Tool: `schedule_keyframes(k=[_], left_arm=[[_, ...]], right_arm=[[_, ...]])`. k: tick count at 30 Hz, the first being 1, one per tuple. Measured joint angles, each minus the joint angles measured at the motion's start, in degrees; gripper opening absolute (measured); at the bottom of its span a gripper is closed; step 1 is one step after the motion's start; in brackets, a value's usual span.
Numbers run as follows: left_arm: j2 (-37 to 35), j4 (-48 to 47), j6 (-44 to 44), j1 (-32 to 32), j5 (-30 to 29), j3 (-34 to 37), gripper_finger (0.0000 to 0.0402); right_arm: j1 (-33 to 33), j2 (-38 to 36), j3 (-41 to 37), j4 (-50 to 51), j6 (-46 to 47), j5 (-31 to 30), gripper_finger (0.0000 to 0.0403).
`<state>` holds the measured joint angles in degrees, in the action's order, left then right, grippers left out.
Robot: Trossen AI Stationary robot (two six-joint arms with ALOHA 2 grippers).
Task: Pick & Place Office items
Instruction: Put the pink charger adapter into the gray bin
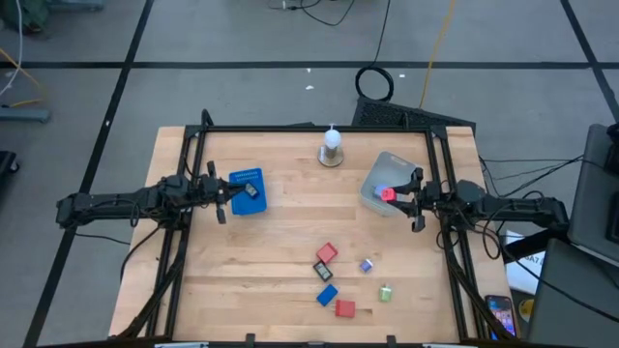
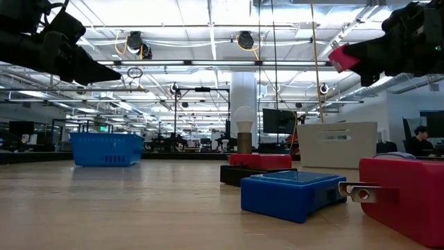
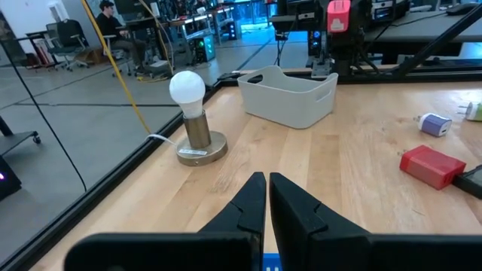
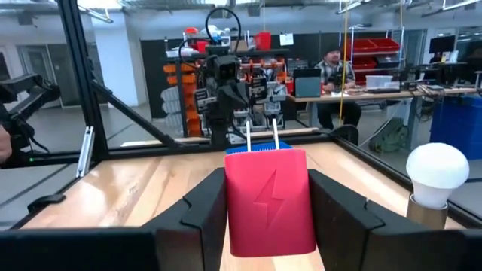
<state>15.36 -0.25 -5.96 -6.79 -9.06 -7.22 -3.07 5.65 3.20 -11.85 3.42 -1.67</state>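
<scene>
**Red charger block held over the grey tub: where the drop could fail**

The red charger block [image 4: 269,199], a plug adapter with a lightning mark and two metal prongs, was clamped between the fingers of the right claw [image 1: 414,198]. The high view put it inside the outline of the translucent grey tub [image 1: 385,184], clear of the near edge. Released there, it might still have struck the rim and tumbled out onto the desk [image 1: 280,242]. The block looked smooth and top-heavy with its prongs, so a glancing hit would probably have sent it rolling.

The claw gripped only the block's flat sides, so any tilt of the wrist could have let it slide before it was centred.

The left claw [image 1: 224,201] was fully closed with nothing between its tips, poised over the blue basket [image 1: 248,190], where a black piece [image 1: 250,191] lay. It sat well apart from the right arm, so a clash seemed unlikely.

Loose items waited toward the front of the desk: a red piece [image 1: 327,253], a black one [image 1: 322,272], a blue block [image 1: 327,295], another red block [image 1: 345,309], a pale blue adapter [image 1: 367,264] and a green one [image 1: 385,293]. They were crowded, so a reach for one risked nudging its neighbour. The lamp bulb on its stand [image 1: 332,147] stood just beside the tub, where a wide swing could have toppled it.
</scene>
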Motion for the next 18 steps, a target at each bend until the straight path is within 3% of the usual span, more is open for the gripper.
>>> schedule_keyframes(k=[6, 9, 14, 18], left_arm=[[0.01, -0.01, 0.00, 0.01, 0.00, 0.00, 0.0024], [0.01, 0.07, -0.39, 0.01, -0.04, 0.00, 0.0024], [0.01, 0.48, 0.06, 0.01, -0.02, 0.00, 0.0024], [0.01, 0.38, 0.48, 0.01, -0.03, -0.01, 0.0024]], right_arm=[[0.00, 0.02, 0.18, -0.32, -1.65, -0.14, 0.0143], [0.02, 1.16, 2.64, 0.98, -3.25, -4.22, 0.0143], [0.02, 8.20, 15.08, 7.41, -5.88, -6.18, 0.0143], [0.00, 17.47, 25.71, 21.14, -5.85, -11.33, 0.0143]])
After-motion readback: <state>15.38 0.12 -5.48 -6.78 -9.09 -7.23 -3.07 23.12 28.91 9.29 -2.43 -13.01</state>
